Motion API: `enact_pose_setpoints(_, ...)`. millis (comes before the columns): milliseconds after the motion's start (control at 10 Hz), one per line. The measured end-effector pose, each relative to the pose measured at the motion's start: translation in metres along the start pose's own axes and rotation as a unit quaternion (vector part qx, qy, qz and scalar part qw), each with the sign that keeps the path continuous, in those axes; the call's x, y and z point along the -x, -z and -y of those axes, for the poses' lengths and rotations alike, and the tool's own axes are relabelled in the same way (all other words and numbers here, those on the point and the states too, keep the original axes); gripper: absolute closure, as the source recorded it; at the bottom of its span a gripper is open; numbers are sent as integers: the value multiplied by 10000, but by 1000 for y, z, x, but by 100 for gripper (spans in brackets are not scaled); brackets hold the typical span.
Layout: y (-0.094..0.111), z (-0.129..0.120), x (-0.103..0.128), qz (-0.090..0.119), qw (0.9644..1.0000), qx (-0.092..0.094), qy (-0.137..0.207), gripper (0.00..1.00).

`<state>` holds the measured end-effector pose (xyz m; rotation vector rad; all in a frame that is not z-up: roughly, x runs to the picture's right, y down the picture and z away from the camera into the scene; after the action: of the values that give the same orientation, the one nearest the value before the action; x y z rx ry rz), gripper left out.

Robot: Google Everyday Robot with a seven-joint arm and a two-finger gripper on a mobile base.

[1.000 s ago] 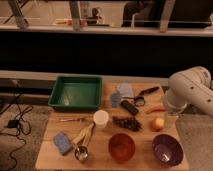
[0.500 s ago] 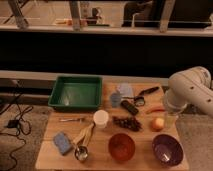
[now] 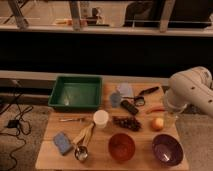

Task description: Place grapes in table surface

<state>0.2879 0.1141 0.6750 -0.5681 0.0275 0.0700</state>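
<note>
The claw [image 3: 171, 117] hangs at the right edge of the table [image 3: 100, 152], tucked under the robot's bulky white arm [image 3: 192, 90]. It's spread wide with nothing in it, as far as I can see from here. That looks like a hands-off pose, clear of everything laid out.

Just to its inner side sits the round yellow-orange fruit [image 3: 158, 123], and beyond that, there they are: the grapes [image 3: 126, 122], a dark little bunch lying flat on the bare wood, apart from the claw. They're between the fruit and the white cup [image 3: 101, 118], just behind the orange bowl [image 3: 122, 146] and in front of the black remote [image 3: 129, 107].

They're not in the green tray [image 3: 76, 92] or either bowl, and they're resting right where they were before. I'd call this not yet begun.
</note>
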Motion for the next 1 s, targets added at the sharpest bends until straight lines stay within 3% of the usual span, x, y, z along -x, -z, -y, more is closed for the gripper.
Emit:
enact_pose_setpoints(400, 6, -3, 16, 233, 9996, -56, 133, 20)
enact_pose_setpoints(1000, 7, -11, 78, 678, 9945, -171, 774, 20)
